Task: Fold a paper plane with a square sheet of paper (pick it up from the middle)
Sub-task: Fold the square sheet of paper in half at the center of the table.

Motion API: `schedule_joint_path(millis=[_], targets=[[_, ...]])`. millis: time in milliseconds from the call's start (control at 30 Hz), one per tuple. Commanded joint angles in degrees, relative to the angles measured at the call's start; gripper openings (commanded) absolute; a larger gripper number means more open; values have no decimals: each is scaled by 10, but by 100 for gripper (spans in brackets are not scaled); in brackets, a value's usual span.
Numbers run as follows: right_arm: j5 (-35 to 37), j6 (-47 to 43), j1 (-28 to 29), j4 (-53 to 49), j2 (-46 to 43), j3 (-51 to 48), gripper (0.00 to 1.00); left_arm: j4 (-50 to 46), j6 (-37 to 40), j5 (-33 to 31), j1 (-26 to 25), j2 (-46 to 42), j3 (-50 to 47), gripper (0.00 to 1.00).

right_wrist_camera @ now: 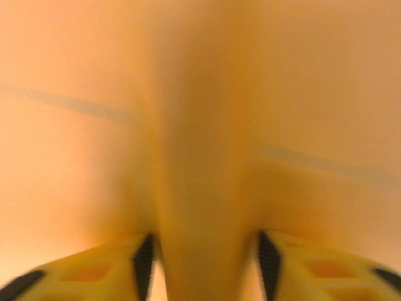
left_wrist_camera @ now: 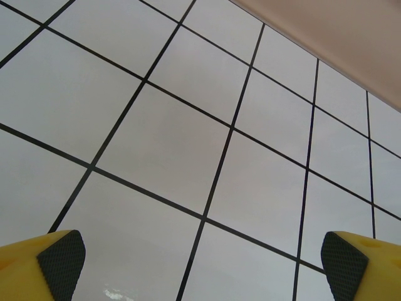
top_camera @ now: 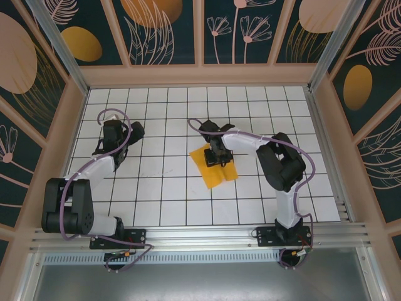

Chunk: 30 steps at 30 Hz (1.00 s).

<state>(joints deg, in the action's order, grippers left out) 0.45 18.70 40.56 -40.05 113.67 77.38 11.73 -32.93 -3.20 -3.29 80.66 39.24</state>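
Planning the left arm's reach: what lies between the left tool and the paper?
Bare tiled floor separates the left tool from the paper, as the top view shows.

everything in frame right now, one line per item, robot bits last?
square sheet of paper: one, orange-yellow, middle of the table, its centre bunched into a ridge
table: one, white tiles with black grid lines, enclosure floor
wall panels: several, dark with orange and pink plant pattern, three sides
rail: one, silver, near edge, under the arm bases
left gripper: one, yellow with black pads, open over bare tiles, left side
right gripper: one, same colours, pinching the paper ridge
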Motion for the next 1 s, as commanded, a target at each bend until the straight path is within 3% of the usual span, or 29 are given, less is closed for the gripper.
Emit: schedule_joint_path(millis=[0, 133, 300, 400, 500, 800, 967], targets=[[-65, 20, -8, 53, -17, 13, 34, -1, -26, 38, 4, 6, 13, 98], [-193, 55, -37, 157, -66, -12, 22, 29, -60, 102, 4, 8, -6, 99], [-397, 130, -82, 330, -106, -80, 22, 90, -115, 180, 2, 11, -41, 96], [-426, 145, -89, 351, -93, -93, 22, 113, -132, 198, -7, 17, -53, 95], [-398, 133, -107, 325, -76, -90, 23, 124, -136, 198, -20, 27, -57, 95], [-218, 90, -108, 242, -28, -63, 34, 129, -148, 191, -69, 77, -34, 95], [-151, 68, -108, 224, -26, -61, 49, 132, -154, 194, -84, 95, -23, 95]])
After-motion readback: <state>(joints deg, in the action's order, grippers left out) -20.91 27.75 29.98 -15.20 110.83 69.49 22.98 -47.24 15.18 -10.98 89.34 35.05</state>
